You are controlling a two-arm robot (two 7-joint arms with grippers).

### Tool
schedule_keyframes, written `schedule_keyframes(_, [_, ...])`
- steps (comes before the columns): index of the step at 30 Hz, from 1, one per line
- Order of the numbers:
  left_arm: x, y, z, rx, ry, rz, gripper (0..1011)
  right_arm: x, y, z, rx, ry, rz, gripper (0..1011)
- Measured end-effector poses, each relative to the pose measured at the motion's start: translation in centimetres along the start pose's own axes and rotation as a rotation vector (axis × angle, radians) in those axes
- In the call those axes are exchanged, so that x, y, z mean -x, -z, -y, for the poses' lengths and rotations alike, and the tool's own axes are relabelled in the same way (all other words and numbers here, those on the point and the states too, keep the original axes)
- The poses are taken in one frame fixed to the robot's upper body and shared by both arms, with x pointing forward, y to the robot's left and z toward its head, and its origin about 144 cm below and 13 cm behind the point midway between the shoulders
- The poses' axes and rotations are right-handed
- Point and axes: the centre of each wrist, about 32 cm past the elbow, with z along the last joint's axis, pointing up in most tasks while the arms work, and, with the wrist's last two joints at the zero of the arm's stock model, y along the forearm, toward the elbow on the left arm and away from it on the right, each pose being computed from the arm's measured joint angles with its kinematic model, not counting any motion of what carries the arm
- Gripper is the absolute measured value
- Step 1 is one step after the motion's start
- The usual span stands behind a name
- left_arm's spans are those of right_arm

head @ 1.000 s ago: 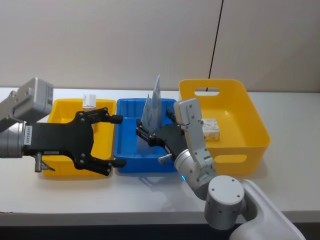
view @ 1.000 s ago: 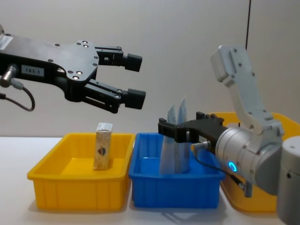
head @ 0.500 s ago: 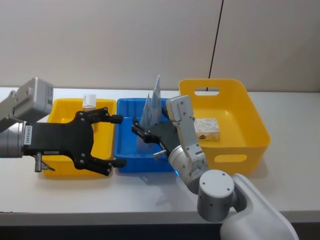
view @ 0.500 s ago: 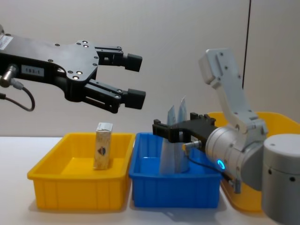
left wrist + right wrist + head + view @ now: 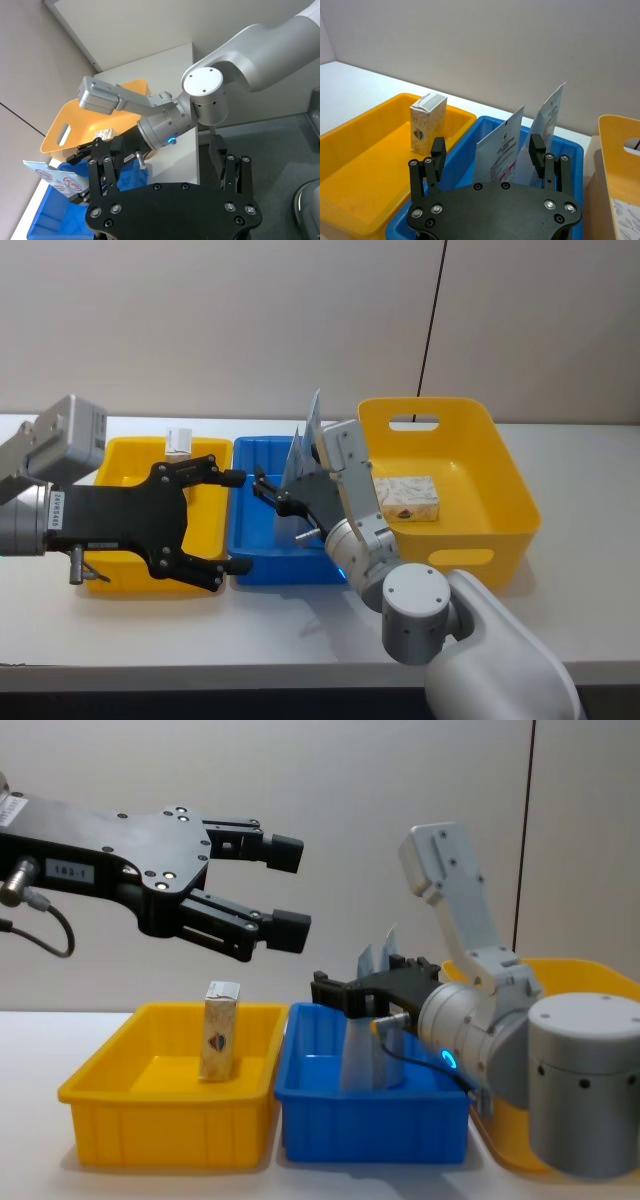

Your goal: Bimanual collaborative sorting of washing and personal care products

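Observation:
Two flat white packets (image 5: 305,445) stand upright in the blue bin (image 5: 250,452). My right gripper (image 5: 272,496) hovers open above that bin, just in front of the packets, with nothing held. In the right wrist view the packets (image 5: 500,150) lie beyond its fingers (image 5: 438,151). One pale carton (image 5: 220,1042) stands in the low yellow bin (image 5: 160,1130); another carton (image 5: 405,497) lies in the tall yellow basket (image 5: 510,480). My left gripper (image 5: 290,890) hangs open and empty high above the low yellow bin.
The three containers sit side by side on the white table: low yellow bin on the left, blue bin in the middle, handled basket on the right. A grey wall stands close behind. Bare table lies in front of the bins.
My right gripper has shifted a little to the left above the blue bin. The left arm and the products have not moved.

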Motion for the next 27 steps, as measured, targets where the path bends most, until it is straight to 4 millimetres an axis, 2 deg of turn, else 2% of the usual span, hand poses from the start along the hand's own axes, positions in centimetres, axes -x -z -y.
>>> schedule_keyframes(6, [0.0,0.0,0.0,0.000,0.000,0.000,1001,0.1,0.1,-0.5,0.007,-0.003,0.009,994])
schedule_keyframes(11, [0.0,0.0,0.0,0.000,0.000,0.000,1001,0.1,0.2,-0.8,0.015,-0.003,0.016,905])
schedule_keyframes(19, [0.0,0.0,0.0,0.000,0.000,0.000,1001,0.2,0.2,-1.1,0.022,-0.002,0.019,642])
schedule_keyframes(21, [0.0,0.0,0.0,0.000,0.000,0.000,1001,0.2,0.2,-1.2,0.024,-0.001,0.020,612])
schedule_keyframes(26, [0.0,0.0,0.0,0.000,0.000,0.000,1001,0.3,0.2,-1.3,0.024,0.002,0.020,437])
schedule_keyframes(27, [0.0,0.0,0.0,0.000,0.000,0.000,1001,0.3,0.1,-1.4,0.022,0.003,0.019,373])
